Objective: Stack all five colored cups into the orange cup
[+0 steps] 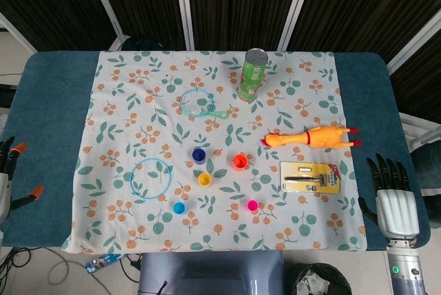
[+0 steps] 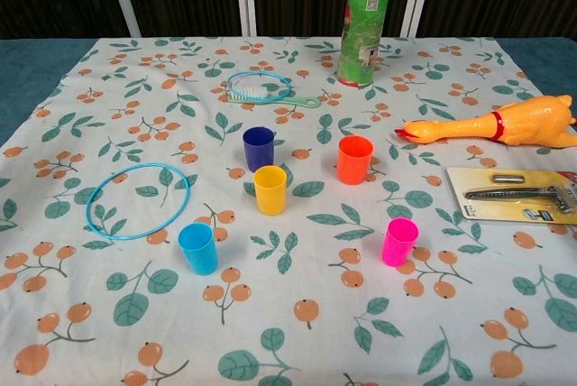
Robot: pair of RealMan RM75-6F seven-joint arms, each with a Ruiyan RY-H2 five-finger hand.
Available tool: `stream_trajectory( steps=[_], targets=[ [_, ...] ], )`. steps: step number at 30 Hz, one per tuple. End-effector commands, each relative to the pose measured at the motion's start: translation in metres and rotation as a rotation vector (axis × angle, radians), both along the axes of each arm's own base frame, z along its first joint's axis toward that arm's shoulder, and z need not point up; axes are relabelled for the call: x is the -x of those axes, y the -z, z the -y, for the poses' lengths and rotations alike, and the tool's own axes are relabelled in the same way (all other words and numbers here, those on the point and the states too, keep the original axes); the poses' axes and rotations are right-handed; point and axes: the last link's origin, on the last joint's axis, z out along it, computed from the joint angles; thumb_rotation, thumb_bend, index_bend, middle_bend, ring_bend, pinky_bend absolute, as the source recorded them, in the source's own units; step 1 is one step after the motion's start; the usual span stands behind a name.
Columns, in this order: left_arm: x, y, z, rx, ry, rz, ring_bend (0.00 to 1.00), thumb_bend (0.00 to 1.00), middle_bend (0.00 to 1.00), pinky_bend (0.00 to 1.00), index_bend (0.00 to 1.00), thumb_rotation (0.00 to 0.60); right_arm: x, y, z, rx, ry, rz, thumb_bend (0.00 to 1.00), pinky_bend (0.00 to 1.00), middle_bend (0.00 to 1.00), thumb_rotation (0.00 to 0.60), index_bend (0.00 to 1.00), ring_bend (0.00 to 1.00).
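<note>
Five cups stand upright mid-tabletop, orange cup (image 1: 239, 161) rightmost but one; right hand (image 1: 393, 195), fingers spread and empty, waits nearer than the left hand (image 1: 10, 178), also empty.

5 cups upright, apart; orange cup (image 1: 239, 161) empty; hands at table edges.

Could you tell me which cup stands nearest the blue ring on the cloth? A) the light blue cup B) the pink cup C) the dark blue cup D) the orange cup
A: the light blue cup stands just beside the blue ring, while the other cups sit further right.
</note>
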Motion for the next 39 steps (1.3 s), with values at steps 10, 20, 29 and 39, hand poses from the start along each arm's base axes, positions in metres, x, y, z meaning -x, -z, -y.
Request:
stream_trajectory(
  steps=[10,20,29,39],
  targets=[
    [-0.001,-0.002,0.002,-0.007,-0.003,0.012,0.00,0.15,0.00,0.00,0.13,0.600,0.001,0.000,0.000,-0.008,-0.004,0.008,0.38,0.06,0.00,0.600,0.00,0.00],
    [0.000,0.001,0.000,0.013,-0.012,0.020,0.00,0.15,0.00,0.00,0.12,0.600,0.000,-0.001,0.000,-0.005,-0.008,0.009,0.38,0.06,0.00,0.600,0.00,0.00],
    [-0.014,-0.001,-0.026,0.105,0.058,0.046,0.00,0.15,0.00,0.00,0.12,0.600,0.000,-0.002,0.000,-0.001,-0.007,0.008,0.38,0.06,0.00,0.600,0.00,0.00],
    [-0.081,0.017,-0.103,0.299,0.208,-0.026,0.00,0.15,0.00,0.00,0.14,0.600,0.000,0.002,0.001,-0.012,-0.003,0.005,0.38,0.06,0.00,0.600,0.00,0.00]
  ],
)
